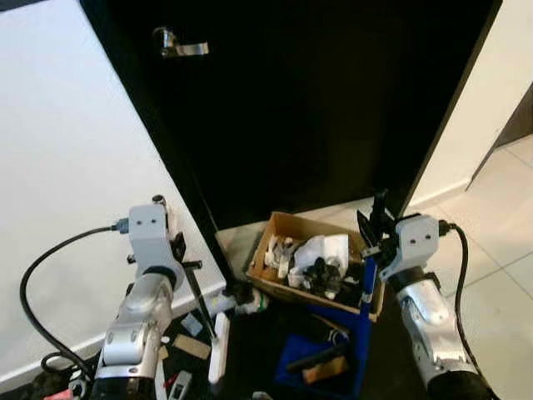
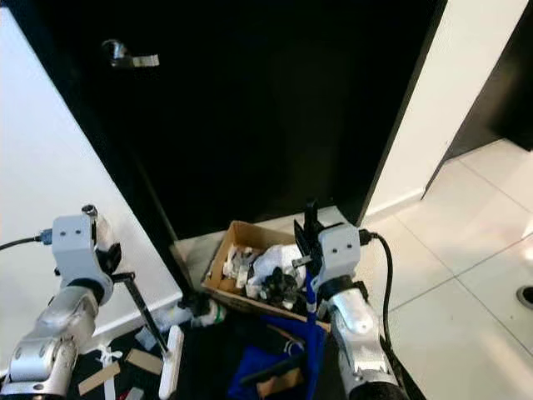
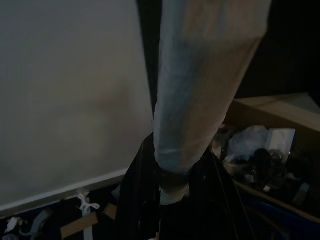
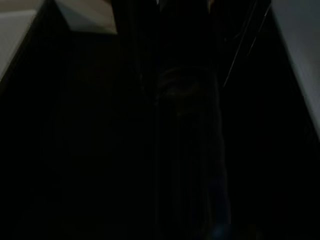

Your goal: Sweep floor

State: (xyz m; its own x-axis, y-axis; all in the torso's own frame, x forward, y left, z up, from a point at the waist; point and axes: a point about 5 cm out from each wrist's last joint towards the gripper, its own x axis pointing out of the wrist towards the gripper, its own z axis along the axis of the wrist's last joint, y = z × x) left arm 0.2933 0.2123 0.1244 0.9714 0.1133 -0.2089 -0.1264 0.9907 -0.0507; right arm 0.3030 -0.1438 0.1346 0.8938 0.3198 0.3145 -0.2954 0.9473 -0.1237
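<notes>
I am gripping the broom handle [image 1: 198, 300] in my left gripper [image 1: 179, 250] and the blue dustpan [image 1: 329, 358] handle in my right gripper [image 1: 372, 237], by the door. Next, I judge, I am lifting the blue dustpan by its handle.

Both eye views look forward and down from head height at a black door [image 1: 316, 108] and a cardboard box [image 1: 279, 229] of trash on the floor; the right eye sits slightly rightward. The left wrist view looks closely along a pale handle [image 3: 200, 85] toward the same box. The right wrist view is near-black.
</notes>
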